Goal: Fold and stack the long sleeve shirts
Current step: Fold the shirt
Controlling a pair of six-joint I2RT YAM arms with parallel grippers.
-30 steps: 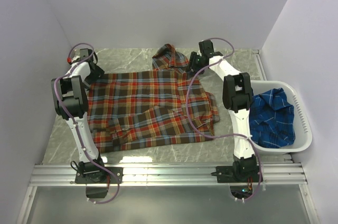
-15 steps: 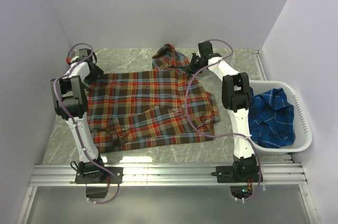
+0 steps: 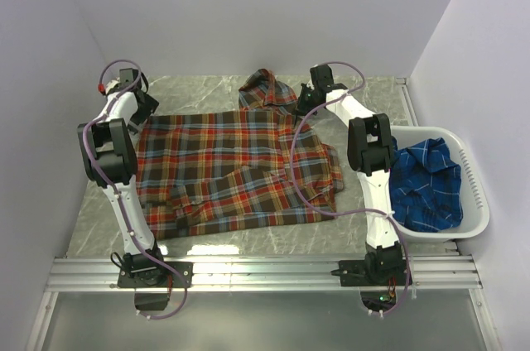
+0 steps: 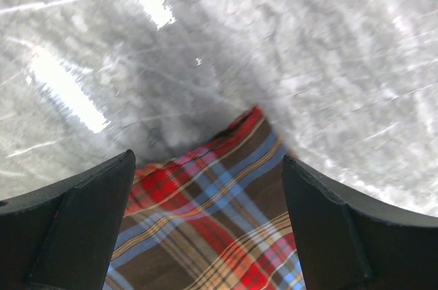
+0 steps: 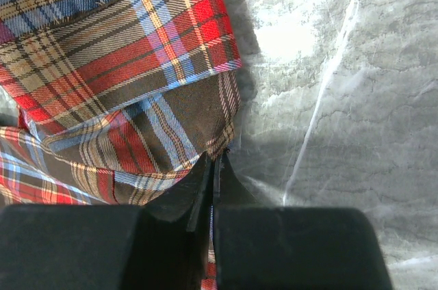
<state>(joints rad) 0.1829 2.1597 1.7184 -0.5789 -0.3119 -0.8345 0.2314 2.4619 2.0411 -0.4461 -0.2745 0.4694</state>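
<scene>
The red-orange plaid long sleeve shirt (image 3: pixel 232 169) lies spread flat on the marble table, a sleeve bunched at the far side (image 3: pixel 267 90). My right gripper (image 3: pixel 301 103) (image 5: pixel 215 156) is shut on that shirt's far right edge (image 5: pixel 137 50), with a strip of plaid pinched between the fingers. My left gripper (image 3: pixel 142 112) (image 4: pixel 207 160) is open just above the shirt's far left corner (image 4: pixel 212 221), one finger on each side of it. The blue plaid shirt (image 3: pixel 426 185) lies crumpled in the basket.
The white plastic basket (image 3: pixel 474 177) stands at the right edge of the table, beside the right arm. Walls close in on the left, back and right. Bare marble (image 3: pixel 199 90) shows behind the shirt, and the metal rail (image 3: pixel 265 272) runs along the near edge.
The right gripper has closed onto the red shirt's edge. The left wrist has shifted slightly up and toward the far side and stays open.
</scene>
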